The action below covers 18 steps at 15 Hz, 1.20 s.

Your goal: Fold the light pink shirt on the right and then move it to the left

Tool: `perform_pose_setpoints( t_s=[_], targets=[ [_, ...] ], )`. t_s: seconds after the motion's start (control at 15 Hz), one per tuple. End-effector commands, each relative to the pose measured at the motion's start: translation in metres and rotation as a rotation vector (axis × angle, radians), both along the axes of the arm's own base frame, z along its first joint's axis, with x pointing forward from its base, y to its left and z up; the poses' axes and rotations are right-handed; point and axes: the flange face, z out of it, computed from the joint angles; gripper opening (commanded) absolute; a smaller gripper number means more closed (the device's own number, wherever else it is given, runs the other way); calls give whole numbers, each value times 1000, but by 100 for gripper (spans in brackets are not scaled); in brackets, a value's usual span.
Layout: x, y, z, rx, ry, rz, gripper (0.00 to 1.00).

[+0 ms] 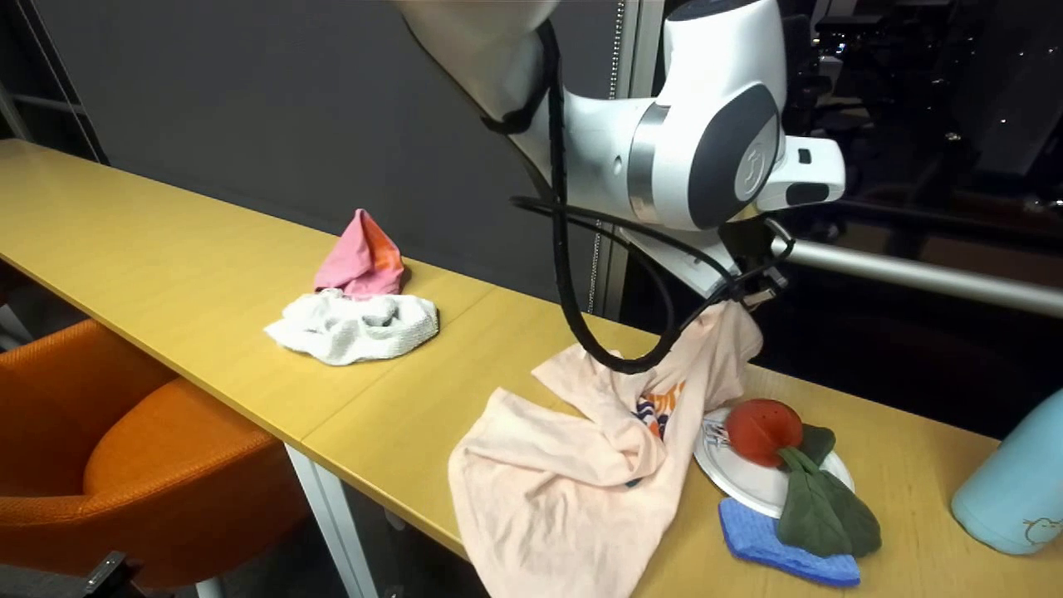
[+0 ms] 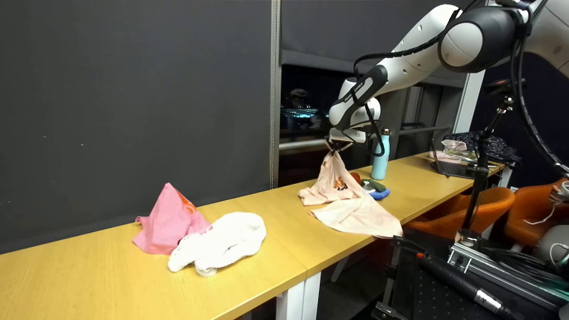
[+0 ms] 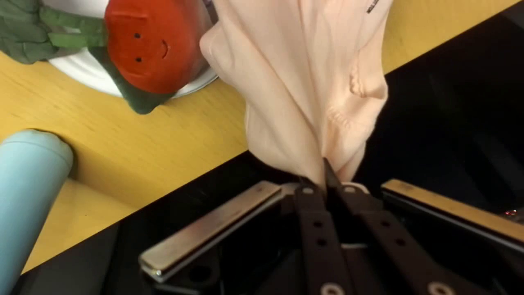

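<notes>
Where the pale pink T-shirt [image 2: 355, 215] lies: table [image 2: 111, 275], five o'clock from gripper [image 2: 334, 151] in an exterior view.
Gripper: clamped tight on T-shirt's raised end.
Long axis: eleven-to-five; fold likely along it.

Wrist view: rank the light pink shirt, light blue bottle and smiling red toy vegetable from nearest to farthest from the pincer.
1. Light pink shirt: gripped by the pincer, top centre.
2. Smiling red toy vegetable: upper left, on the white plate.
3. Light blue bottle: along the left edge.
</notes>
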Motion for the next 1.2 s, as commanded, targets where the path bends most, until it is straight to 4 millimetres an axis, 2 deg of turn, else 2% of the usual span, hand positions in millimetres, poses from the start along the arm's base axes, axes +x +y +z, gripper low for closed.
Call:
perform_pose_setpoints(
  t_s=[0.0,0.2,0.33,0.4,0.47,0.6,0.73,0.87,1.0,1.13],
  targets=[
    [5,-4,24,-2,0,10,1],
    [6,27,51,24,-6,74,1],
    [1,62,72,81,10,165,1],
    [0,73,81,99,22,200,1],
    [-6,93,91,140,34,250,1],
    [-24,120,107,206,67,321,1],
    [-49,135,111,275,140,371,1],
    [-76,134,100,344,239,393,1],
    [-95,131,71,386,315,386,1],
    [-109,137,43,424,362,386,1]
  ],
)
